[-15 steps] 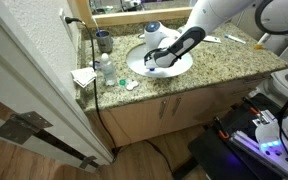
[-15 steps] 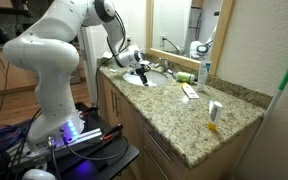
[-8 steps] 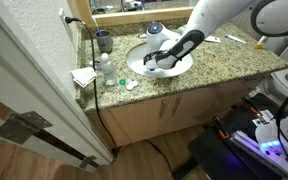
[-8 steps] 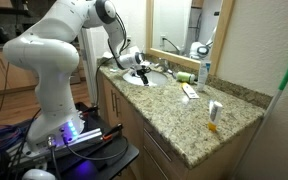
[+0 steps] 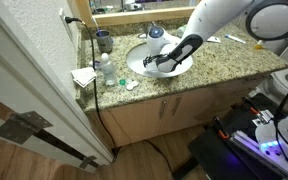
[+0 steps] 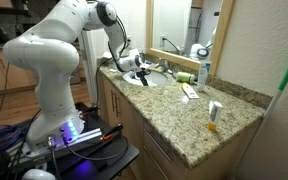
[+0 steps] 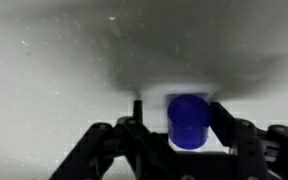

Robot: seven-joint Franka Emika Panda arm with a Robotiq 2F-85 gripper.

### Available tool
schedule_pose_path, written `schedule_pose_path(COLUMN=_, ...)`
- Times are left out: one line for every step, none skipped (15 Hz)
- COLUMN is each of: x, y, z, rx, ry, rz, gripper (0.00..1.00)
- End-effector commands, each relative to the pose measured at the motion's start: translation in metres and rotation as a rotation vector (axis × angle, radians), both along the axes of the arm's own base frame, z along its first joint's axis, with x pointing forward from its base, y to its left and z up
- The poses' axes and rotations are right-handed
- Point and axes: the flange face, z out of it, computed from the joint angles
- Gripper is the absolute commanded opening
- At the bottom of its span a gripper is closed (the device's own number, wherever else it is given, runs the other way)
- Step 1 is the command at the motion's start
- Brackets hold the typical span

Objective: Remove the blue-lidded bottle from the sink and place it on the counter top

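In the wrist view the blue-lidded bottle (image 7: 188, 120) stands on the white basin floor, its dark blue cap between my gripper's fingers (image 7: 179, 128). The right finger is at the cap; a gap shows on the left side, so the gripper is open around it. In both exterior views the gripper (image 5: 152, 64) (image 6: 142, 76) is low inside the white oval sink (image 5: 134, 60) (image 6: 160, 81), and the bottle is hidden behind it. The speckled granite counter top (image 5: 224, 62) (image 6: 184, 115) surrounds the sink.
A taller clear plastic bottle (image 5: 106, 68) (image 6: 204, 70), a dark mug (image 5: 103, 41) and a white cloth (image 5: 84, 76) stand beside the sink. A green tube (image 6: 184, 77) and a small orange-capped bottle (image 6: 213, 115) lie on the counter. The faucet (image 5: 154, 30) is behind the basin.
The gripper has edged slightly lower and to the side inside the basin; nothing else has moved.
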Motion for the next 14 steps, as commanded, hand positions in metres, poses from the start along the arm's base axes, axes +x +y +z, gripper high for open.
schedule_pose_path(x=0.003, y=-0.001, z=0.000, rx=0.009, ry=-0.011, rz=0.030, gripper=0.38)
schedule_pose_path(x=0.003, y=-0.001, z=0.001, rx=0.010, ry=-0.014, rz=0.032, gripper=0.32)
schedule_pose_path(x=0.004, y=-0.001, z=0.002, rx=0.011, ry=-0.017, rz=0.033, gripper=0.25)
schedule_pose_path(x=0.004, y=0.000, z=0.003, rx=0.013, ry=-0.020, rz=0.034, gripper=0.19)
schedule_pose_path(x=0.003, y=0.000, z=0.005, rx=0.017, ry=-0.025, rz=0.033, gripper=0.14)
schedule_pose_path(x=0.004, y=0.000, z=0.010, rx=0.024, ry=-0.034, rz=0.033, gripper=0.14)
schedule_pose_path(x=0.003, y=0.001, z=0.016, rx=0.038, ry=-0.043, rz=0.036, gripper=0.14)
schedule_pose_path(x=0.004, y=0.002, z=0.021, rx=0.046, ry=-0.052, rz=0.039, gripper=0.14)
schedule_pose_path(x=0.003, y=0.003, z=0.026, rx=0.060, ry=-0.052, rz=0.041, gripper=0.14)
schedule_pose_path(x=0.000, y=0.005, z=0.034, rx=0.077, ry=-0.044, rz=0.043, gripper=0.14)
schedule_pose_path(x=-0.003, y=0.008, z=0.044, rx=0.102, ry=-0.034, rz=0.052, gripper=0.14)
schedule_pose_path(x=-0.009, y=0.012, z=0.057, rx=0.148, ry=-0.013, rz=0.051, gripper=0.14)
schedule_pose_path(x=-0.014, y=0.015, z=0.072, rx=0.196, ry=-0.001, rz=0.051, gripper=0.14)
schedule_pose_path(x=-0.020, y=0.018, z=0.088, rx=0.253, ry=0.008, rz=0.052, gripper=0.14)
